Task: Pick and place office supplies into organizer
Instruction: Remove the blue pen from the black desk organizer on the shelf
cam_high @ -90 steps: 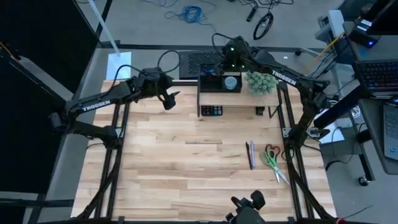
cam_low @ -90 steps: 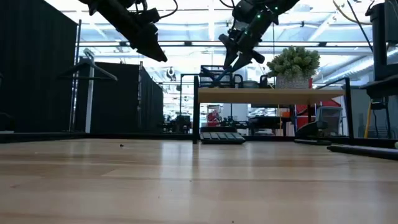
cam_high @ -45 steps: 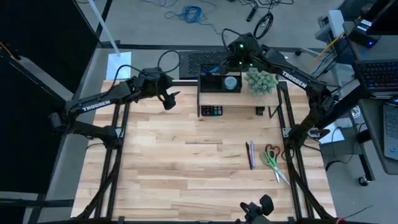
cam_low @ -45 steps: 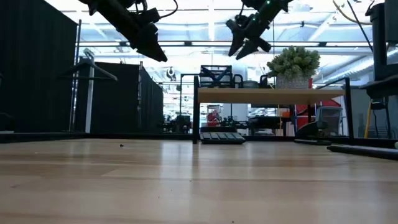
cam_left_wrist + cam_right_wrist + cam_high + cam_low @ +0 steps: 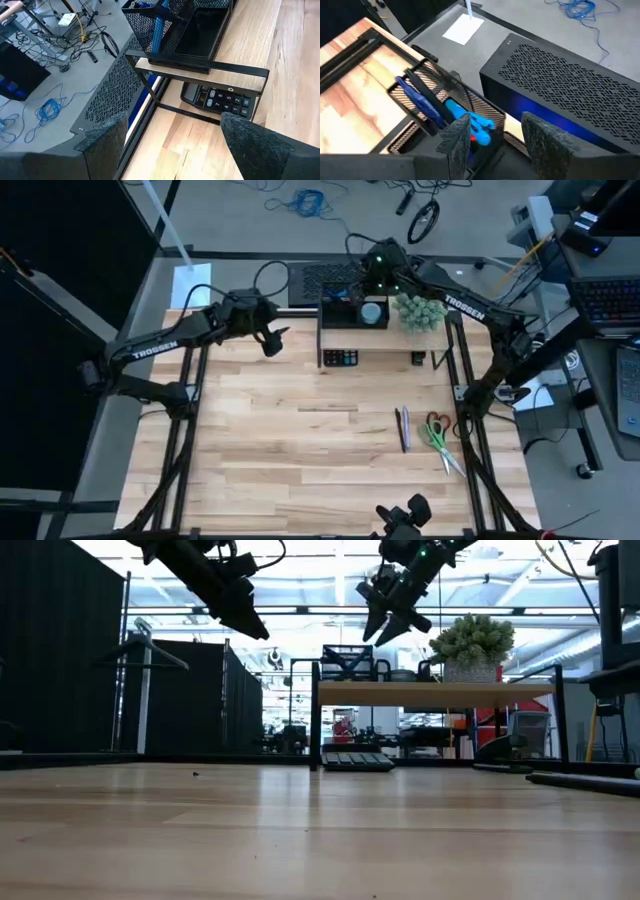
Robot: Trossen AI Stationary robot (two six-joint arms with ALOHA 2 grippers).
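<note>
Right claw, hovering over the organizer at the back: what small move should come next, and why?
Probably keep it over the organizer and lower it into the organizer. The right claw is open and empty above the mesh tray, where blue pens already sit. The left claw waits, open, on the other side of the table.
</note>
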